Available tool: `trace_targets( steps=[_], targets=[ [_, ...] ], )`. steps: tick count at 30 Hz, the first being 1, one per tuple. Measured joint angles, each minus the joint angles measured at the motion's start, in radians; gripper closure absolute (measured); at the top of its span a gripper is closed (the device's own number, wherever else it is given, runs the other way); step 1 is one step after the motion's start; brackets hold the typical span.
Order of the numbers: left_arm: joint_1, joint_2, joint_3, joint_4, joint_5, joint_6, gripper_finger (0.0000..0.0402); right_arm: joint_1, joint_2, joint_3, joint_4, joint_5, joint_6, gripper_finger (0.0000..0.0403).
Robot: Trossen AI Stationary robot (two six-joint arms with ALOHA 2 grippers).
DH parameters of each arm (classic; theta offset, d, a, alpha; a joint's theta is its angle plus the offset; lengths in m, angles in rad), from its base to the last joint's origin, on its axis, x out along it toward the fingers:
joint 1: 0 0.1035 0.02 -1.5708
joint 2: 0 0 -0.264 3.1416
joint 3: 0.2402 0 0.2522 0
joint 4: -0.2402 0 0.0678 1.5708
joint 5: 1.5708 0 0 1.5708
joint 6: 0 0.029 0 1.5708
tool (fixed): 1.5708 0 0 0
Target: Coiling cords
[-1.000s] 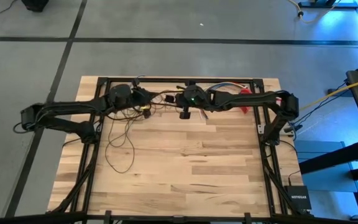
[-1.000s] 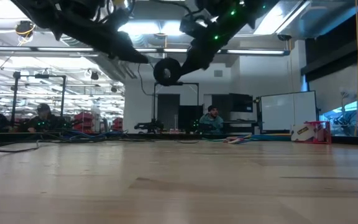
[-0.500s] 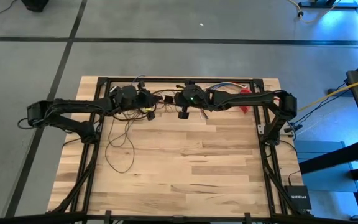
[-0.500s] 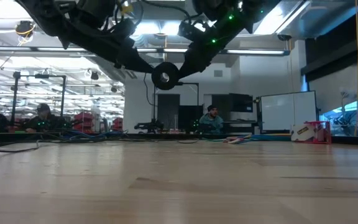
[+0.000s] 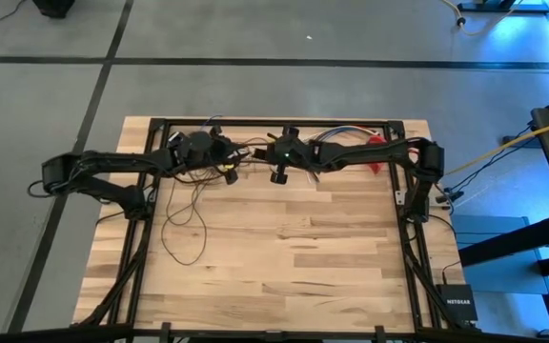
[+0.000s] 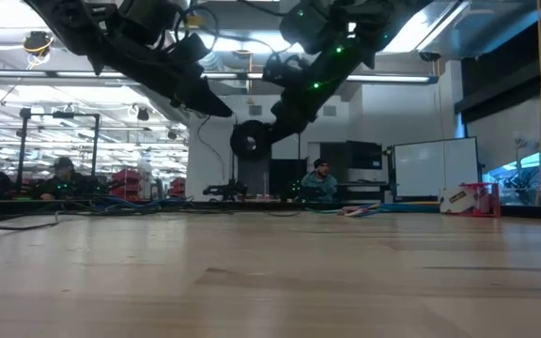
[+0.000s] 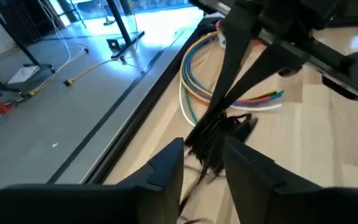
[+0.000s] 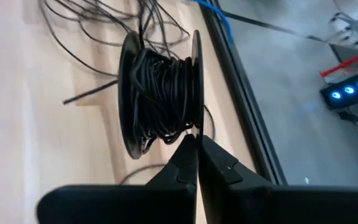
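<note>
From above, both arms meet near the table's (image 5: 255,286) far edge, and the cords (image 5: 184,221) trail in loose loops below the left gripper (image 5: 225,160). At table height, a black spool (image 6: 250,139) hangs beneath the arms. The left wrist view shows fingers (image 7: 166,168) parted — cord strands between them. The right gripper (image 8: 197,163) is pressed together at the wound spool's flange.

A robotics lab or workshop. The wooden bench (image 5: 284,257) stands on a grey concrete floor (image 5: 255,86) marked with dark lines. Beyond the bench, under rows of ceiling lights (image 6: 111,80), are metal racks (image 6: 59,141), a whiteboard (image 6: 435,169) and two seated people (image 6: 319,178) at cluttered workstations.
</note>
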State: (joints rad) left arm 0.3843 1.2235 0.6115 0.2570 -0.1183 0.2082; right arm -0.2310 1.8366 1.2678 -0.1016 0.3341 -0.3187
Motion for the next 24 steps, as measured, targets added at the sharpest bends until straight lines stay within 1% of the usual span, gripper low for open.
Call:
trace_targets(
  steps=[3,7,11,18,21,24],
  targets=[
    [-0.001,-0.030,0.011,-0.065,0.000,-0.019,0.0286,0.000,0.000,0.000,0.007,0.018,0.005,0.0400],
    [-0.012,-0.042,0.033,-0.058,-0.001,-0.050,0.0284,0.000,0.000,0.000,0.042,0.019,0.024,0.0400],
    [-0.025,-0.042,0.041,-0.069,0.000,-0.032,0.0284,0.002,-0.001,0.000,0.049,0.012,0.026,0.0400],
    [-0.025,-0.048,0.039,-0.208,-0.001,-0.059,0.0284,0.002,-0.001,0.000,0.049,0.014,0.025,0.0400],
    [-0.038,-0.044,0.001,-0.205,0.015,-0.098,0.0284,0.002,-0.001,0.000,0.050,0.014,0.024,0.0400],
    [-0.066,-0.041,-0.062,-0.163,0.075,-0.127,0.0284,0.001,-0.001,0.000,0.049,0.015,0.024,0.0400]
  ],
)
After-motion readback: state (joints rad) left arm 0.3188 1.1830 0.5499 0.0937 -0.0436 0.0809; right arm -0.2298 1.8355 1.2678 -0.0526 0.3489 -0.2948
